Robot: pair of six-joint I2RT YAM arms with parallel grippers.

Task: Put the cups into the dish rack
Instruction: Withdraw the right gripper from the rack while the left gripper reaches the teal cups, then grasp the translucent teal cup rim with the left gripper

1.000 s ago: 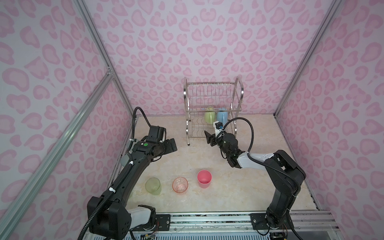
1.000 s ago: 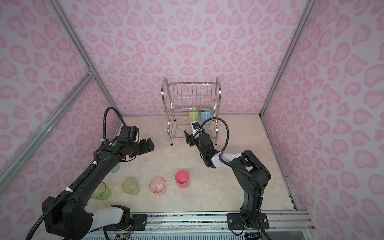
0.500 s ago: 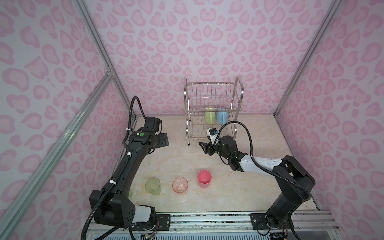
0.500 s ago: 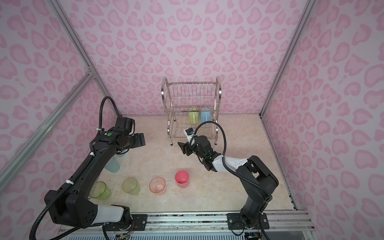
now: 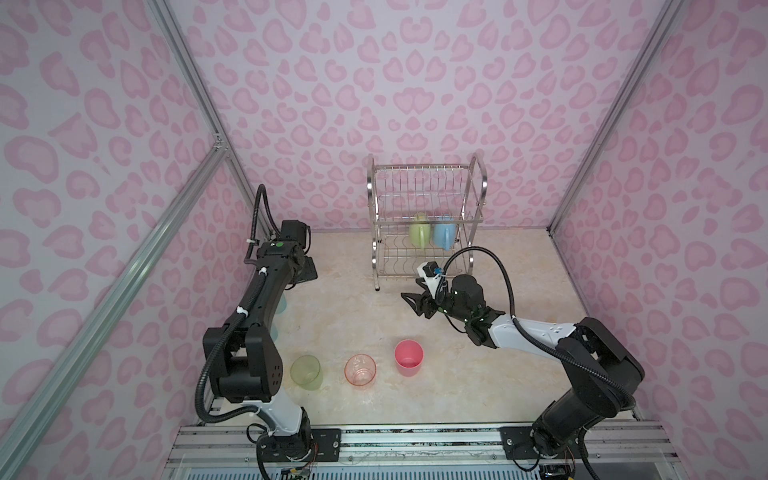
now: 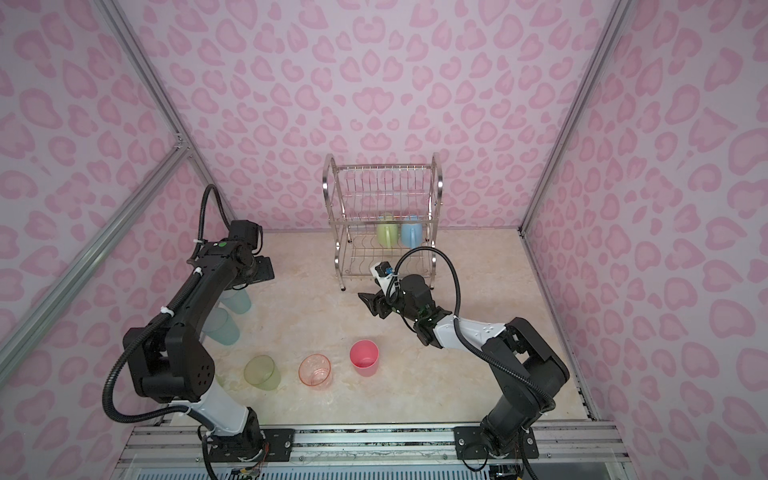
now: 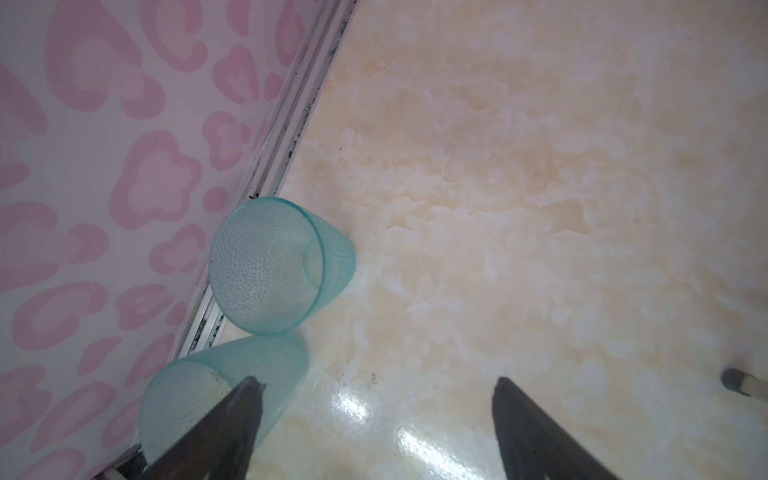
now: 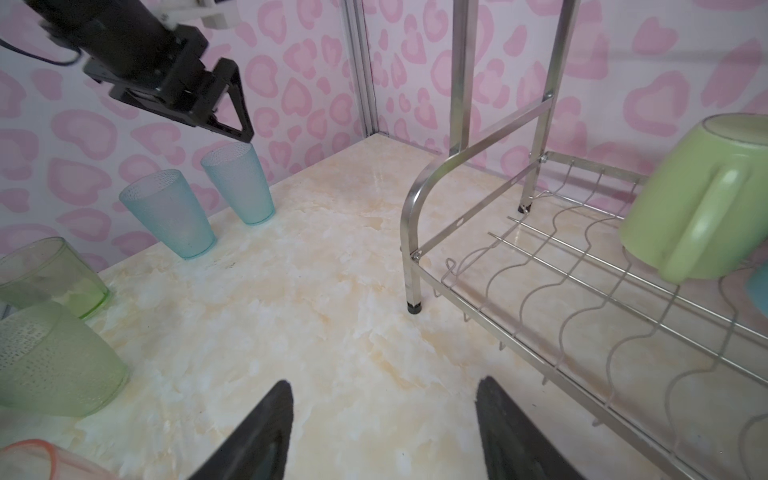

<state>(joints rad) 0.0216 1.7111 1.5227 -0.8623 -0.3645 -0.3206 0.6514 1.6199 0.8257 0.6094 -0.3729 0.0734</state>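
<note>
Far pale blue tumbler (image 7: 274, 266) stands upright ahead of the left gripper (image 7: 376, 384), off to one side of its spread, empty jaws; near pale blue tumbler (image 7: 220, 399) sits right under one jaw. Drop here and that jaw likely clips a rim, toppling both. Right gripper (image 8: 384, 386), jaws spread and empty too, hangs just beside the dish rack (image 8: 413, 282)

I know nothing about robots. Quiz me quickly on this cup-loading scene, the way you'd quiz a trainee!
1. True or false: the pink tumbler is in the dish rack.
2. How many cups sit in the dish rack?
3. The left end effector hovers by: A pale blue tumblers, B pink tumbler, C dish rack.
Key: 1 false; 2 two, the green mug and blue mug; 3 A.
</note>
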